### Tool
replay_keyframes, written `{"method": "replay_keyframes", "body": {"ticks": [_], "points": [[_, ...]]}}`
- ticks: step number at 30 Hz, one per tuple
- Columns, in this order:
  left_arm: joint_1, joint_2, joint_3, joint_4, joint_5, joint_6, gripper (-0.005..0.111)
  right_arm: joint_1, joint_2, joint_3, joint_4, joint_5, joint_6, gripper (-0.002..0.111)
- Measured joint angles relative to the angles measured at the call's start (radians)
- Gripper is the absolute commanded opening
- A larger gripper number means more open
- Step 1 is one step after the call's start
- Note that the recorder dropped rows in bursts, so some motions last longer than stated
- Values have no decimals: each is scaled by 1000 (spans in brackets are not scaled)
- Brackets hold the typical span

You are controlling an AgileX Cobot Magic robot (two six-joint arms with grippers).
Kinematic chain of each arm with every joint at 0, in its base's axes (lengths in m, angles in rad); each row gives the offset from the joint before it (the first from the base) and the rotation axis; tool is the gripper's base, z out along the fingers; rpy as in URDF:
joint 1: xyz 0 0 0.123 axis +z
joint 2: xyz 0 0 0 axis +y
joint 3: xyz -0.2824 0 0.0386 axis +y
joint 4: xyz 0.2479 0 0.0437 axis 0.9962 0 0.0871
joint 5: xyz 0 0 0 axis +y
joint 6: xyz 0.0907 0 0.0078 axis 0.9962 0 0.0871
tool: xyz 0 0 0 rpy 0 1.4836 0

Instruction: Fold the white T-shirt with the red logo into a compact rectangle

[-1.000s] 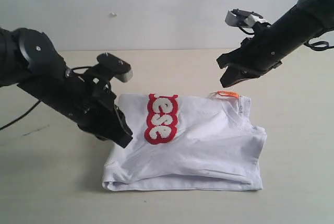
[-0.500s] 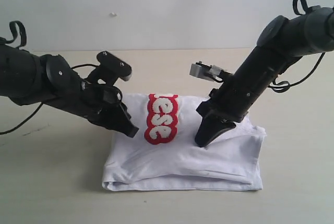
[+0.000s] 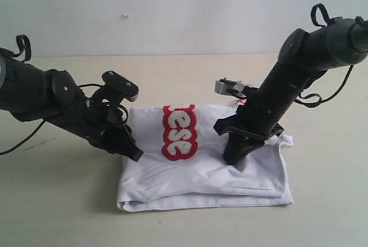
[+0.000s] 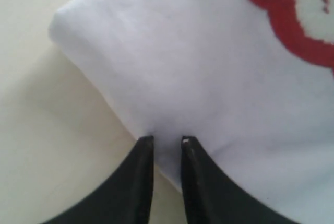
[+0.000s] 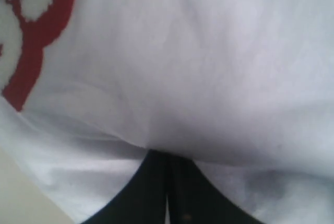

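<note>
- white T-shirt [image 3: 201, 169]: soft, matt cloth, creased and rumpled along its folds.
- red logo [image 3: 179, 132]: denser red fabric patch; its white letters look fuzzy and raised, like pile.
- desk [image 3: 57, 206]: smooth, matt, pale beige surface with no grain showing.
- left fingers [image 4: 140, 182] and right fingers [image 5: 154, 187]: black, smooth and plastic-looking, with a faint sheen.
- left arm [image 3: 34, 94] and right arm [image 3: 310, 51]: black casing, mostly matt.

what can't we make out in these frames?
- red logo: exterior view, only "ese" shows; the rest is hidden by the fold.
- left gripper: left wrist view, cloth pinched or merely beneath, unclear.
- right gripper tips: right wrist view, blurred, pressed into the white T-shirt.
</note>
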Motion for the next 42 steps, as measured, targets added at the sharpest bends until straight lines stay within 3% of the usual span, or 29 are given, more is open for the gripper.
{"method": "replay_keyframes", "body": {"ticks": [9,14,19,22,27,31,42], "points": [[44,-58,0,9,10,0,21,0,-43,-56,-76,37,-12,0],[42,-153,0,-13,45,0,21,0,-155,-67,-156,-112,30,0],[-35,-164,0,-99,109,2,21,0,-123,-67,-340,-288,244,0],[-92,-123,0,-111,129,36,21,0,-69,-67,-359,-313,261,0],[-102,2,0,-111,124,50,21,-2,-11,-67,-257,-325,210,0],[-84,10,-9,-72,127,50,21,3,0,-67,-158,-339,120,0],[54,12,-12,-44,159,50,21,47,13,-112,-120,-357,87,0]]}}
